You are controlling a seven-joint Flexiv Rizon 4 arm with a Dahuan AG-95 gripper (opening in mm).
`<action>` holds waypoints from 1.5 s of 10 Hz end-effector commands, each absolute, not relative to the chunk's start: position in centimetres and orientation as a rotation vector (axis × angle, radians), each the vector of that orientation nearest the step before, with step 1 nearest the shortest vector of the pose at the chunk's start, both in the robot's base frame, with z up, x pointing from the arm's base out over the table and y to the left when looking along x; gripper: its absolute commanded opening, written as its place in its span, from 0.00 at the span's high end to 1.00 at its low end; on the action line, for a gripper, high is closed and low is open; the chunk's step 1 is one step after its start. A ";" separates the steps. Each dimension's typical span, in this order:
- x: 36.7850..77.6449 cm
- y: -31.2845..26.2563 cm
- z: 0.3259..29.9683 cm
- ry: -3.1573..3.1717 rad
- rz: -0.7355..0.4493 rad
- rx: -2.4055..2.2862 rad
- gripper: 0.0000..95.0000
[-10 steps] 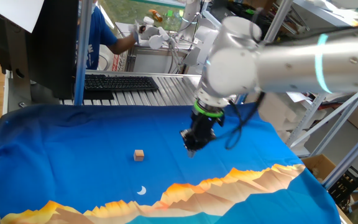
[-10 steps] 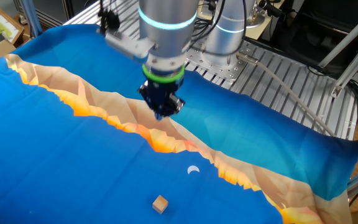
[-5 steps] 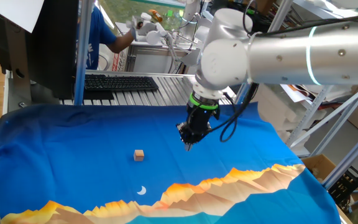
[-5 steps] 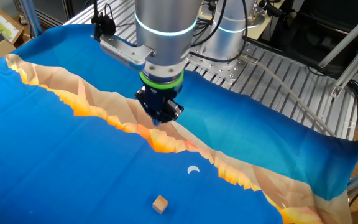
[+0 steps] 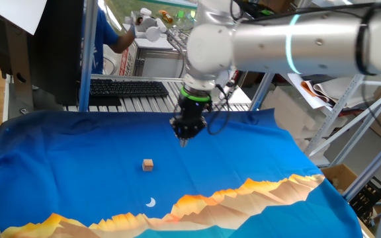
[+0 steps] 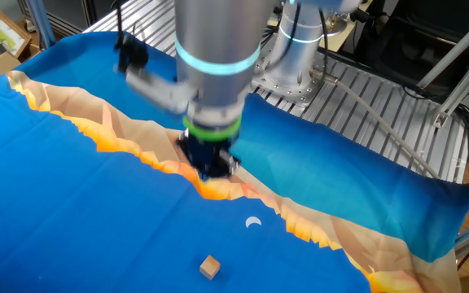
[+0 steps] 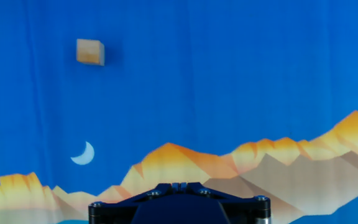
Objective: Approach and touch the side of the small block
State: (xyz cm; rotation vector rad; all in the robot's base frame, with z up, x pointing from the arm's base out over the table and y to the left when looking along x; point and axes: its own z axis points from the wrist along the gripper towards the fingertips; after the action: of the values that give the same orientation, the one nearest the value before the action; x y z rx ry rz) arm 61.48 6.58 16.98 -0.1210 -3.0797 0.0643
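The small block [image 5: 148, 164] is a tiny light-brown wooden cube on the blue cloth. It also shows in the other fixed view [image 6: 210, 266] and at the upper left of the hand view [image 7: 90, 51]. My black gripper [image 5: 183, 135] hangs above the cloth, up and to the right of the block and well apart from it. It shows in the other fixed view [image 6: 208, 170] too. In the hand view its fingertips [image 7: 179, 185] sit pressed together at the bottom edge, holding nothing.
A white crescent mark [image 5: 151, 202] is printed on the cloth [image 5: 78, 145] near the orange mountain pattern [image 5: 256, 188]. A keyboard [image 5: 127, 87] and slatted metal table lie behind the cloth. A person in blue stands at the back.
My gripper has moved left and back across the cloth, towards the block's side of the table. The block has not moved.
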 end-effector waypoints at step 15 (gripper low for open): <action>61.5 6.5 16.9 -3.078 0.052 -0.128 1.00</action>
State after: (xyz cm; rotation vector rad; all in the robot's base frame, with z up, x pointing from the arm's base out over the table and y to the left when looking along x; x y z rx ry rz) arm 61.32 6.42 16.82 -0.1287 -3.0846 0.0570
